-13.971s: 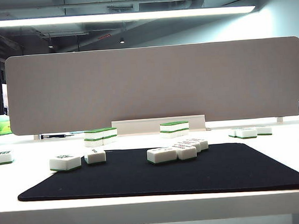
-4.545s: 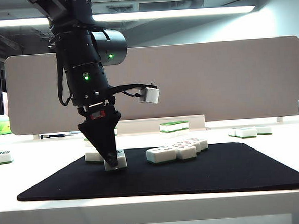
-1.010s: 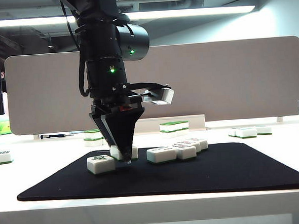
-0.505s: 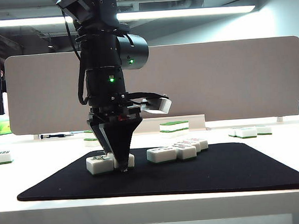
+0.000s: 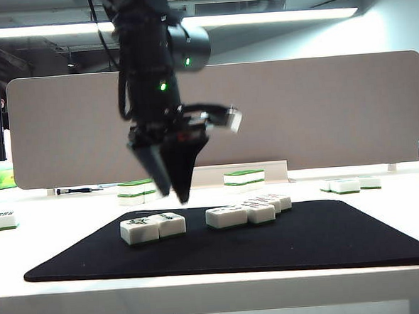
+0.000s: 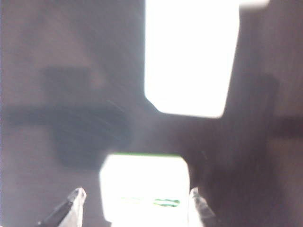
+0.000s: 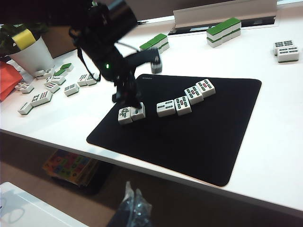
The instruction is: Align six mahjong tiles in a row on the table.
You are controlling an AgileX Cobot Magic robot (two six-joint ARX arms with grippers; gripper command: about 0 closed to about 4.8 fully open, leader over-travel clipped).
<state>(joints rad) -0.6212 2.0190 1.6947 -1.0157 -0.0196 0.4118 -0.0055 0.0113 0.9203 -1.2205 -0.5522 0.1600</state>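
Six mahjong tiles lie on a black mat (image 5: 286, 241) on the white table (image 5: 412, 212). Two touch side by side at the left (image 5: 139, 230) (image 5: 170, 223). The others run in a slanting line to their right, from one tile (image 5: 226, 216) to the far tile (image 5: 283, 199). My left gripper (image 5: 172, 186) hangs open a little above the left pair, holding nothing. In the left wrist view a bright tile (image 6: 144, 187) lies on the mat below and between its fingertips (image 6: 75, 198). My right gripper (image 7: 133, 188) is shut and empty, off the table's front edge, out of the exterior view.
A grey divider panel (image 5: 214, 121) stands behind the mat. Stacks of green-topped tiles (image 5: 140, 192) (image 5: 244, 177) sit in front of it. Loose tiles lie at the far right (image 5: 350, 185) and far left (image 5: 3, 220). A white cup (image 7: 33, 56) stands beyond the left tiles.
The left gripper has opened and risen off the mat. The tile it held now rests against the left tile. The right arm has risen and shifted.
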